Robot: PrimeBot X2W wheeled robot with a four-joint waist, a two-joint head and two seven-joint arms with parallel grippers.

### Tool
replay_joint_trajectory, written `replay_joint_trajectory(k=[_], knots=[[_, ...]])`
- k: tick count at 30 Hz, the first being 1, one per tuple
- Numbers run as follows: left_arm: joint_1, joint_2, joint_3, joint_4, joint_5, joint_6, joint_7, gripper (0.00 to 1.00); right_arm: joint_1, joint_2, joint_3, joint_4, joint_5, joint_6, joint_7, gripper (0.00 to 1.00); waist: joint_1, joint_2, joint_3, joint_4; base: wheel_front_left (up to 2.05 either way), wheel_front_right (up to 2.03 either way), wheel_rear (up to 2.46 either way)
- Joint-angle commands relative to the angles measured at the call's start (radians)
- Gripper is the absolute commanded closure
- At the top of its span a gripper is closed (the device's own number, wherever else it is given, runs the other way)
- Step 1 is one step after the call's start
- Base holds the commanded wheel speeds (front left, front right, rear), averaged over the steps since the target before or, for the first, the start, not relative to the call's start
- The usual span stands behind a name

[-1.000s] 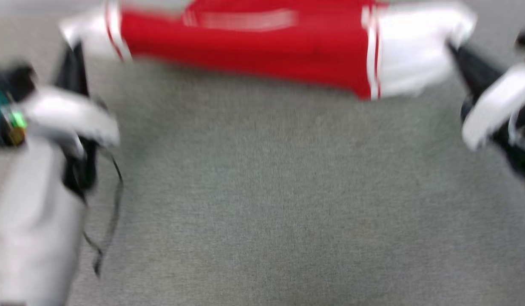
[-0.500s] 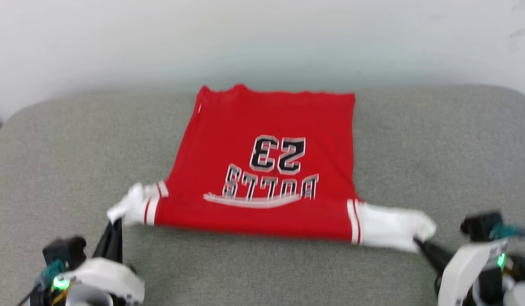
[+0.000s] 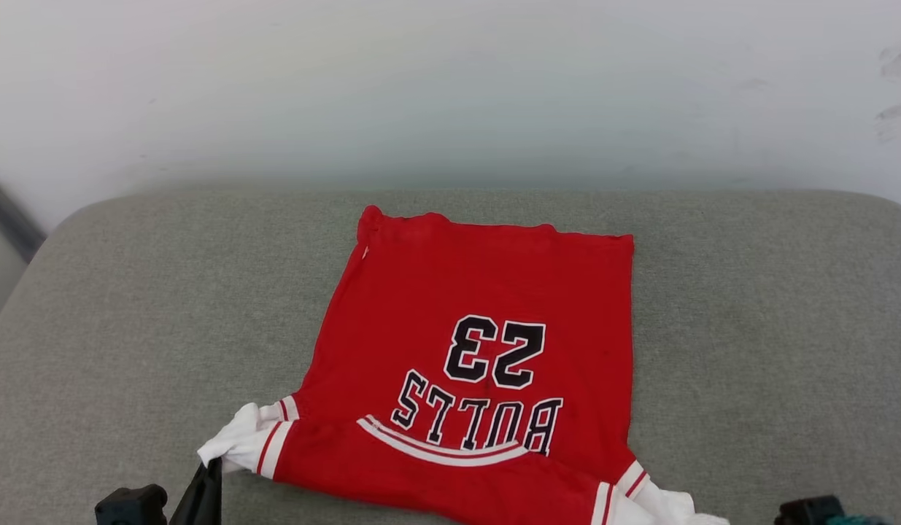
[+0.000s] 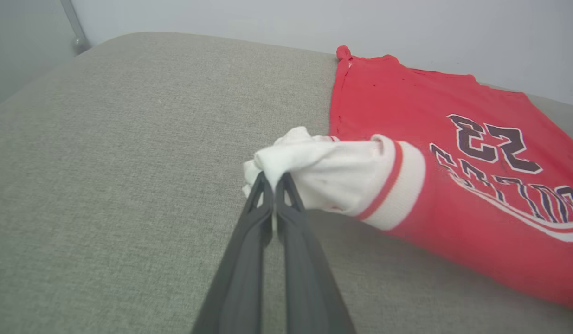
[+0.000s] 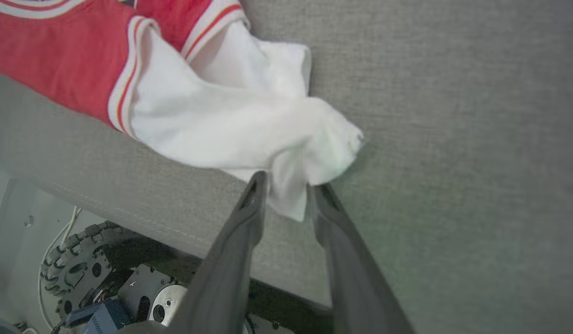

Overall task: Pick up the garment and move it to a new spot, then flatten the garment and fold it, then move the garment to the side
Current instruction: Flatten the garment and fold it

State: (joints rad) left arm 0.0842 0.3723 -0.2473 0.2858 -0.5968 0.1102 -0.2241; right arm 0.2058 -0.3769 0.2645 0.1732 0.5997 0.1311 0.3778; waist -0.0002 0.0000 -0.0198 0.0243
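One garment (image 3: 479,350) lies print-up on the worktop (image 3: 129,292). My left jaws are clenched on one white sleeve (image 4: 332,176). My right jaws stand parted, the second sleeve (image 5: 249,120) seemingly loose between them. I'd close them, then draw both sleeves outward, low and evenly.

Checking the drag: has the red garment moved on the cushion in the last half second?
Yes. The garment has slid toward the robot: its far hem, earlier at the cushion's far edge, now lies short of it.
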Motion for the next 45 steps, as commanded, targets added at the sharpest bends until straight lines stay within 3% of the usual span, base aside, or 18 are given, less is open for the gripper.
replay_joint_trajectory(k=[1,6,11,12,17,20,21,25,29,35,41,43,44,45], knots=[[-0.008,0.003,0.000,-0.018,0.011,0.006,-0.008,1.00,-0.006,0.017,-0.042,-0.039,-0.010,-0.001,-0.025,0.00,0.0002,0.0000,0.006,0.008,0.00,0.00,0.00],[-0.033,-0.004,-0.014,-0.070,0.029,0.023,-0.004,1.00,-0.088,0.063,-0.195,-0.092,-0.031,-0.001,-0.101,0.00,0.0002,0.0000,0.034,0.024,0.00,0.00,0.00],[-0.060,-0.009,-0.017,-0.137,0.048,0.045,-0.007,1.00,-0.226,0.088,-0.302,-0.062,-0.041,-0.001,-0.107,0.00,0.0002,0.0000,0.095,0.035,0.00,0.00,0.00],[-0.084,-0.013,-0.021,-0.168,0.059,0.051,-0.008,1.00,-0.325,0.087,-0.339,-0.028,-0.040,-0.001,-0.090,0.00,0.0002,0.0000,0.139,0.045,0.00,0.00,0.00],[-0.137,-0.027,-0.037,-0.218,0.080,0.052,-0.014,1.00,-0.521,0.058,-0.369,0.088,-0.027,-0.001,0.018,0.00,0.0002,0.0000,0.226,0.084,0.00,0.00,0.00],[-0.193,-0.052,-0.058,-0.263,0.103,0.047,-0.022,1.00,-0.706,0.019,-0.373,0.201,-0.023,-0.001,0.166,0.00,0.0002,0.0000,0.310,0.131,0.00,0.00,0.00],[-0.193,-0.052,-0.058,-0.263,0.103,0.047,-0.022,1.00,-0.706,0.019,-0.373,0.201,-0.023,-0.001,0.166,0.00,0.0002,0.0000,0.310,0.131,0.00,0.00,0.00],[-0.245,-0.084,-0.076,-0.293,0.122,0.037,-0.032,1.00,-0.871,-0.016,-0.375,0.294,-0.034,-0.001,0.348,0.00,0.0002,0.0000,0.387,0.177,0.00,0.00,0.00],[-0.310,-0.133,-0.092,-0.306,0.152,0.012,-0.040,1.00,-1.055,-0.020,-0.375,0.366,-0.101,-0.001,0.514,0.00,0.0002,0.0000,0.471,0.232,0.00,0.00,0.00],[-0.341,-0.178,-0.084,-0.295,0.174,-0.020,-0.043,1.00,-1.134,-0.005,-0.369,0.419,-0.145,-0.001,0.566,0.00,0.0002,0.0000,0.513,0.267,0.00,0.00,0.00],[-0.338,-0.216,-0.053,-0.279,0.199,-0.053,-0.043,1.00,-1.080,0.026,-0.382,0.546,-0.179,-0.001,0.677,0.00,0.0002,0.0000,0.519,0.278,0.00,0.00,0.00],[-0.336,-0.224,-0.043,-0.271,0.205,-0.065,-0.043,1.00,-1.066,0.034,-0.391,0.567,-0.188,-0.001,0.704,0.84,0.0002,0.0000,0.517,0.279,0.00,0.00,0.00],[-0.335,-0.229,-0.039,-0.267,0.209,-0.070,-0.043,1.00,-1.065,0.037,-0.394,0.567,-0.189,-0.001,0.707,1.00,0.0002,0.0000,0.516,0.279,0.00,0.00,0.00],[-0.334,-0.233,-0.032,-0.264,0.214,-0.075,-0.043,1.00,-1.069,0.043,-0.393,0.561,-0.188,-0.001,0.705,1.00,0.0002,0.0000,0.514,0.277,0.00,0.00,0.00]])
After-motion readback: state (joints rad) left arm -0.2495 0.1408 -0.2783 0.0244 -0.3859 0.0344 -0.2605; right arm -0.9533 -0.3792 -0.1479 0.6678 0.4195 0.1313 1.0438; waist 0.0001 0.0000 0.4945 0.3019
